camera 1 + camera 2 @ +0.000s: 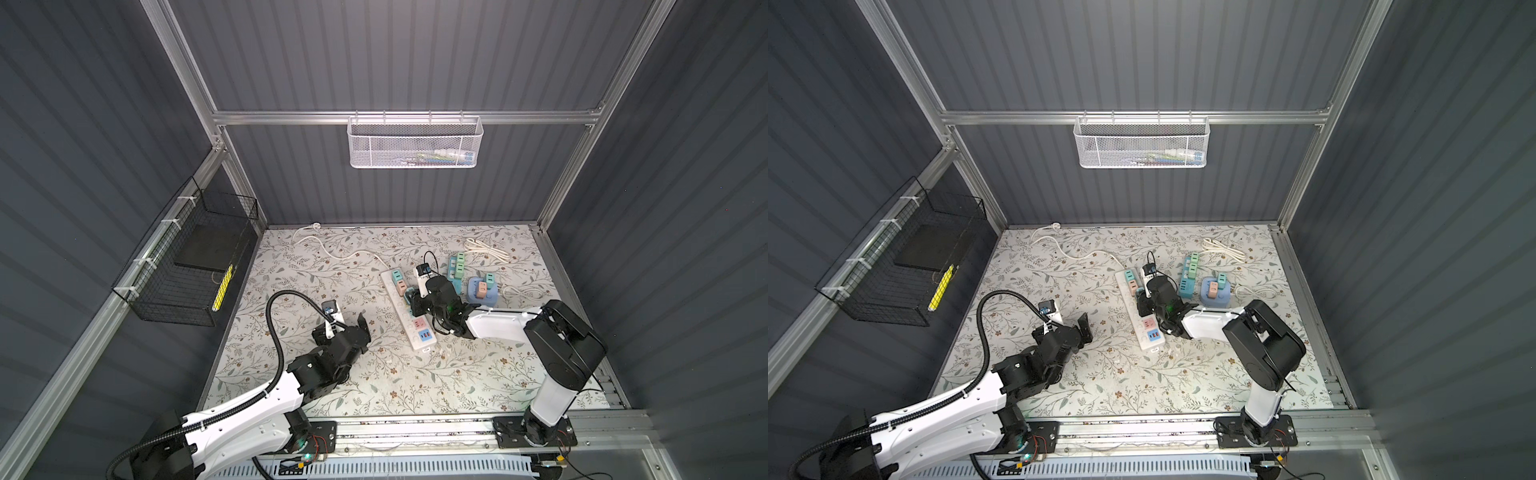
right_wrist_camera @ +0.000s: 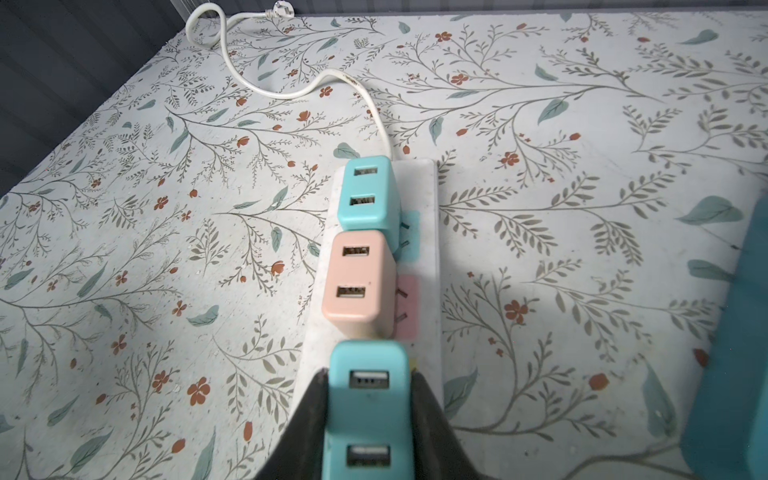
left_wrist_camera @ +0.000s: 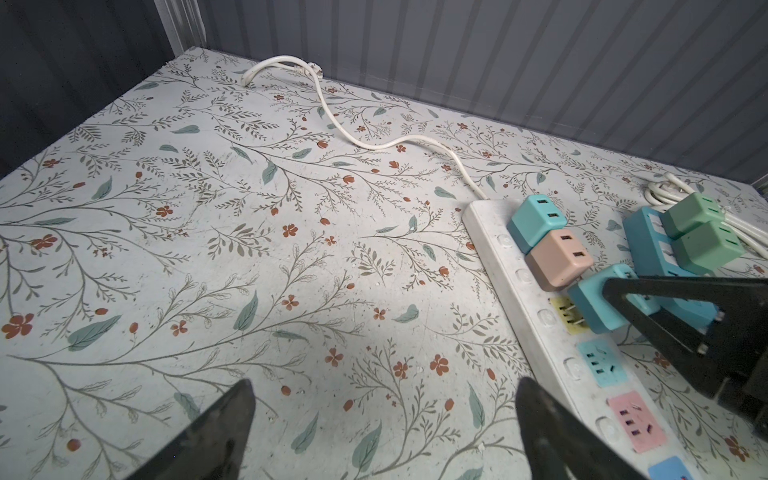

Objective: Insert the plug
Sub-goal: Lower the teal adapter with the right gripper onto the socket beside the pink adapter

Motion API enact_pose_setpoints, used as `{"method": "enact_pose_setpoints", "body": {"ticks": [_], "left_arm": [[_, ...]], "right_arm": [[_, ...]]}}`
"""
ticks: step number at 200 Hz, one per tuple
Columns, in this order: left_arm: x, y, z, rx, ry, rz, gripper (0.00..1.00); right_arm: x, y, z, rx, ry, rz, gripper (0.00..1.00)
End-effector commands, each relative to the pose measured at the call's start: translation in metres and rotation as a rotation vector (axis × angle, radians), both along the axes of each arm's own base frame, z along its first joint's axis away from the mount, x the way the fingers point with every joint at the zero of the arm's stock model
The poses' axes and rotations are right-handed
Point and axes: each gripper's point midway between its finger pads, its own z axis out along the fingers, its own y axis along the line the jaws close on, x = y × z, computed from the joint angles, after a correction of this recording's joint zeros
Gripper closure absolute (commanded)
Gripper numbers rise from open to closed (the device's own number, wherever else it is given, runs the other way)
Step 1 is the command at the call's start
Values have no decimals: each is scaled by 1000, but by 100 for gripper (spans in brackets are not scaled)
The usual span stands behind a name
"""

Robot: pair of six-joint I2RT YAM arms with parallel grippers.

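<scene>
Right tool (image 2: 368,374) clamps the teal plug (image 2: 368,419) at the yellow socket (image 3: 565,322) of the power strip (image 3: 505,249); left tool (image 3: 384,386) gapes wide.

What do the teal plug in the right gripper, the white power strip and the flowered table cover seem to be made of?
The teal plug: probably moulded plastic, matte; even colour, rounded edges.
The white power strip: hard plastic, dull and scuffed.
The flowered table cover: likely a printed sheet, vinyl or paper; flat, with speckled wear.
</scene>
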Motion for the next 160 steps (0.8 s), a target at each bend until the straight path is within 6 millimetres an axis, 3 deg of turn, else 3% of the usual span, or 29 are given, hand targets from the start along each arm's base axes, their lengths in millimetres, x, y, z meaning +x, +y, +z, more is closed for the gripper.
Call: {"method": "enact_pose_setpoints", "body": {"ticks": [1, 53, 122, 160], "left_arm": [[1, 1, 1, -1, 1, 8, 3], [-2, 5, 1, 5, 3, 7, 3], [-2, 5, 1, -2, 2, 9, 3], [-1, 3, 3, 2, 1, 3, 3]], "right_arm": [[-2, 4, -13, -43, -1, 2, 78], [-5, 2, -23, -110, 1, -49, 77], [-1, -7, -4, -145, -2, -94, 77], [-4, -4, -10, -139, 24, -79, 77]]}}
